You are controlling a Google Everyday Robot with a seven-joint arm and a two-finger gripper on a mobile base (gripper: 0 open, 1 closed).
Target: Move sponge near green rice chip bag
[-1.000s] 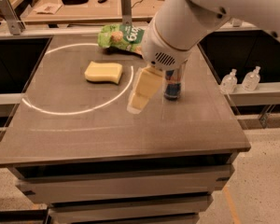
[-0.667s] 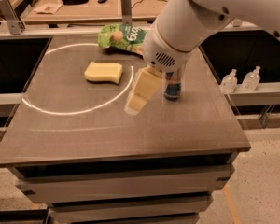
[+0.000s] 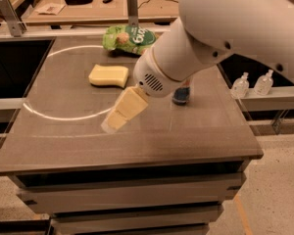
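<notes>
The pale yellow sponge (image 3: 109, 76) lies flat on the dark table (image 3: 210, 136), left of centre. The green rice chip bag (image 3: 130, 37) lies at the table's far edge, a short way behind and to the right of the sponge. My gripper (image 3: 115, 121) hangs from the big white arm and points down and to the left. It hovers over the table in front of the sponge, apart from it and holding nothing that I can see.
A blue-and-silver drink can (image 3: 181, 96) stands right of centre, partly hidden behind the arm. A bright ring of light (image 3: 49, 115) lies on the tabletop. Two small clear bottles (image 3: 241, 85) stand on a ledge to the right. A cluttered desk (image 3: 78, 6) lies behind.
My gripper has swung to the left and a little toward the table's front, closer to the sponge's front side. The sponge, bag and can have not moved.
</notes>
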